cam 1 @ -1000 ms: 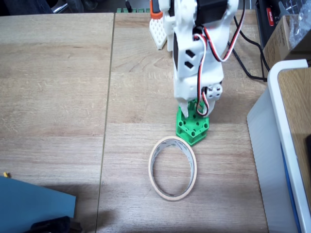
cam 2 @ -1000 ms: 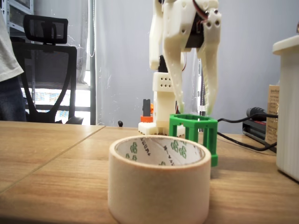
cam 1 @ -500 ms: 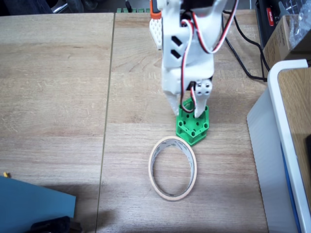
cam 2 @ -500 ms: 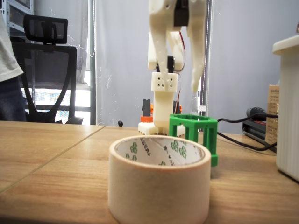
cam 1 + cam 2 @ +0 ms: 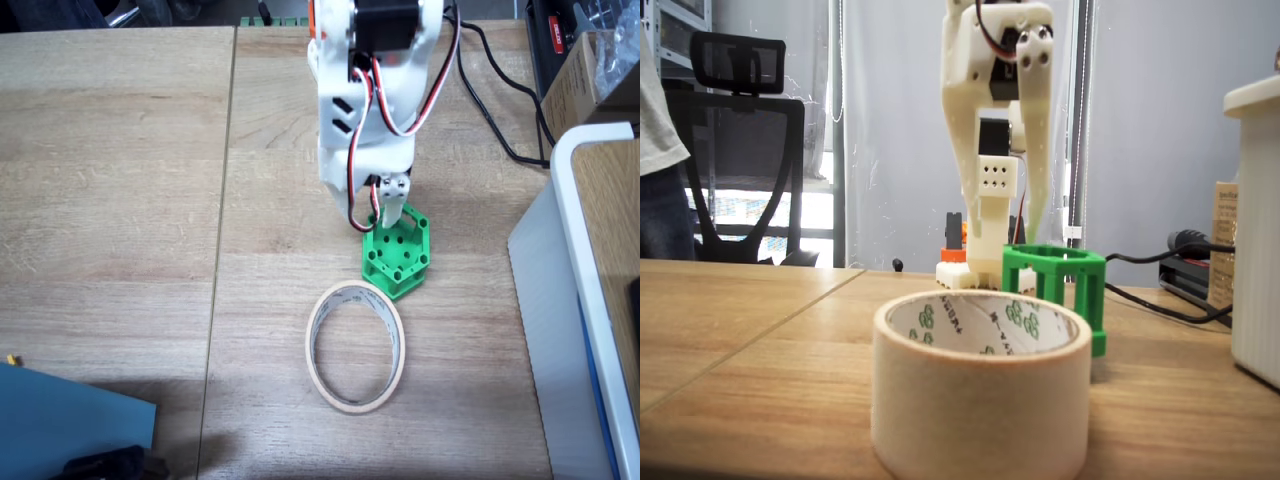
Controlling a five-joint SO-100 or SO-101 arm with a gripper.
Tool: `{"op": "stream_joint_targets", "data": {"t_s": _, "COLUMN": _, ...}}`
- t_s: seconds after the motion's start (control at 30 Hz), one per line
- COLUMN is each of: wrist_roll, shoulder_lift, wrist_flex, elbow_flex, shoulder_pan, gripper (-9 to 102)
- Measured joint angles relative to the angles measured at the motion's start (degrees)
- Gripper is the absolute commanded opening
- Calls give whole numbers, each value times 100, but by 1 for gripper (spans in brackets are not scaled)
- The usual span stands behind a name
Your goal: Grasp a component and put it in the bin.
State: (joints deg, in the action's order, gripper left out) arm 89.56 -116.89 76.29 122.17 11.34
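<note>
The component (image 5: 397,256) is a bright green hexagonal block with round holes, standing on the wooden table; the low fixed view shows the same component (image 5: 1058,278) behind the ring. The bin (image 5: 355,346) is a beige tape ring lying flat just in front of the block, large in the foreground as the bin (image 5: 980,390). My white gripper (image 5: 378,222) hangs over the block's far-left edge. From the low view the gripper (image 5: 1002,222) is open, its tips a little above the block's top and to its left, with nothing between its fingers.
A big white-rimmed box (image 5: 585,250) stands along the right side, and that box (image 5: 1255,230) also shows in the low view. Black cables (image 5: 500,110) and a cardboard box (image 5: 590,70) lie at the back right. A blue sheet (image 5: 70,420) covers the near-left corner.
The gripper, which straddled the green block a second ago, has lifted off it, shifted left and back, and its fingers have stayed as far open. The block and ring have not moved.
</note>
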Motion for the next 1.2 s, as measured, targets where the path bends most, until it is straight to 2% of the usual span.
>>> {"op": "stream_joint_targets", "data": {"t_s": 1.2, "wrist_roll": 0, "shoulder_lift": 1538, "wrist_flex": -70, "elbow_flex": -352, "shoulder_pan": 9, "gripper": 16}}
